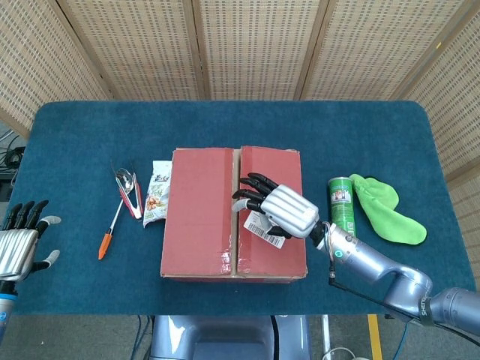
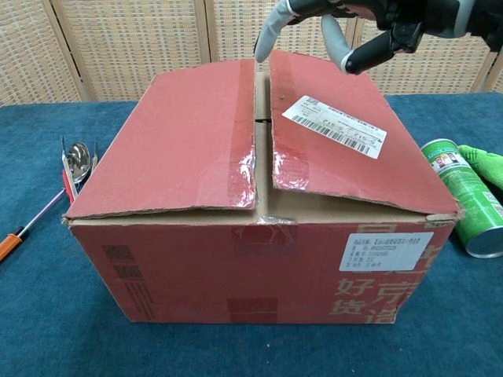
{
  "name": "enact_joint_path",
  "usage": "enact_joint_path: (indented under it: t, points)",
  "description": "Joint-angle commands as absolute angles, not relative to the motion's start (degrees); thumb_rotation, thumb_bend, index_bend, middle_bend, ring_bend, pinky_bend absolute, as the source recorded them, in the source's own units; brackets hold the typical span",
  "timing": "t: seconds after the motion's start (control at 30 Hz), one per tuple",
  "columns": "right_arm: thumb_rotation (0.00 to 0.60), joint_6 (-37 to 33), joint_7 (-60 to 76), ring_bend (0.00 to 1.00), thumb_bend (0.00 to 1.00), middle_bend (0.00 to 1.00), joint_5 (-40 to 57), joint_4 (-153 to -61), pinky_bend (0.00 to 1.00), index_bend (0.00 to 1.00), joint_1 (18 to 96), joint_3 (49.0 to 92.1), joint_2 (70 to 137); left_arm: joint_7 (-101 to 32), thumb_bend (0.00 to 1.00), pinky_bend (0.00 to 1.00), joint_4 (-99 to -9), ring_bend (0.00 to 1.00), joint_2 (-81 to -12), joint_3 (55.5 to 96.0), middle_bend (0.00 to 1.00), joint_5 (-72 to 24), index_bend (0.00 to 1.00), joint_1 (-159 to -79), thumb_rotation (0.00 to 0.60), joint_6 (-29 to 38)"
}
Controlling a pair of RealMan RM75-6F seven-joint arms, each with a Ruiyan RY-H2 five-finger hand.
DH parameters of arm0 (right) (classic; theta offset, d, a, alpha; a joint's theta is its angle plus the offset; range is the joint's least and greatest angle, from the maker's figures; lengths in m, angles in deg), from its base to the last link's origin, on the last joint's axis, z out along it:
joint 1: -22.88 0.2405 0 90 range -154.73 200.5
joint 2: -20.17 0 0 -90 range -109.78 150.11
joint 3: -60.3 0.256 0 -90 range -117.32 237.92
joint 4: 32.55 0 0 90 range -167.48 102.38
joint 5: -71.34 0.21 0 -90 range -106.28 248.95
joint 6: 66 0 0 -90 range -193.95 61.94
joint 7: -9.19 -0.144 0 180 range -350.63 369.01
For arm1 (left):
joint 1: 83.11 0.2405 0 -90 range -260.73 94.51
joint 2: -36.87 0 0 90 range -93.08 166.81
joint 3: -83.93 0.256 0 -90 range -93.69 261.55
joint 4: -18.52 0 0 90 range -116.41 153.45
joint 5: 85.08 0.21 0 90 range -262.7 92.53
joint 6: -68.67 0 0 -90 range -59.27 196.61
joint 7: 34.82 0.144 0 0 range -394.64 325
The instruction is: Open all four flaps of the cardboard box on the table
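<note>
A red cardboard box (image 1: 202, 217) (image 2: 189, 141) stands at the table's middle, its two top flaps lying down with a narrow seam between them. A white barcode label (image 2: 334, 126) is stuck on the right flap. My right hand (image 1: 279, 211) (image 2: 346, 31) hovers above the right flap, fingers spread and reaching toward the seam, holding nothing. At the table's left front edge my left hand (image 1: 19, 244) stays open, far from the box.
Left of the box lie a snack packet (image 1: 157, 193) and an orange-handled spoon with red tongs (image 1: 129, 191). Right of it are a green can (image 1: 341, 202) (image 2: 464, 196) on its side and a green cloth (image 1: 386, 210).
</note>
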State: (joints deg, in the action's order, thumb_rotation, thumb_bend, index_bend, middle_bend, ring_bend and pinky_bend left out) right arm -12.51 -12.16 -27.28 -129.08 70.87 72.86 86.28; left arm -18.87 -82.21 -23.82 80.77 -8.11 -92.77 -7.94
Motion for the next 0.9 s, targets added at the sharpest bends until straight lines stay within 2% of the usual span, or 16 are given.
enact_joint_path:
  t: [0.03, 0.43, 0.9]
  points:
    - [0.6, -12.85, -10.51, 0.02, 1.0, 0.22, -27.34, -128.28, 0.0, 0.28, 71.56, 72.13, 86.75, -18.94, 0.27, 0.0, -82.15, 0.03, -23.86, 80.83, 0.09, -8.25, 0.3, -92.76, 0.6, -7.92]
    - [0.6, -13.85, -7.25, 0.02, 1.0, 0.22, -27.12, -127.29, 0.0, 0.28, 73.1, 69.78, 88.1, -19.04, 0.27, 0.0, -81.82, 0.03, -24.32, 81.06, 0.09, -8.81, 0.3, -92.98, 0.6, -7.44]
    - [0.6, -14.82, -5.33, 0.02, 1.0, 0.23, -25.31, -126.15, 0.0, 0.28, 74.95, 69.04, 88.98, -19.74, 0.27, 0.0, -81.68, 0.03, -24.48, 81.22, 0.09, -9.19, 0.3, -93.22, 0.6, -7.0]
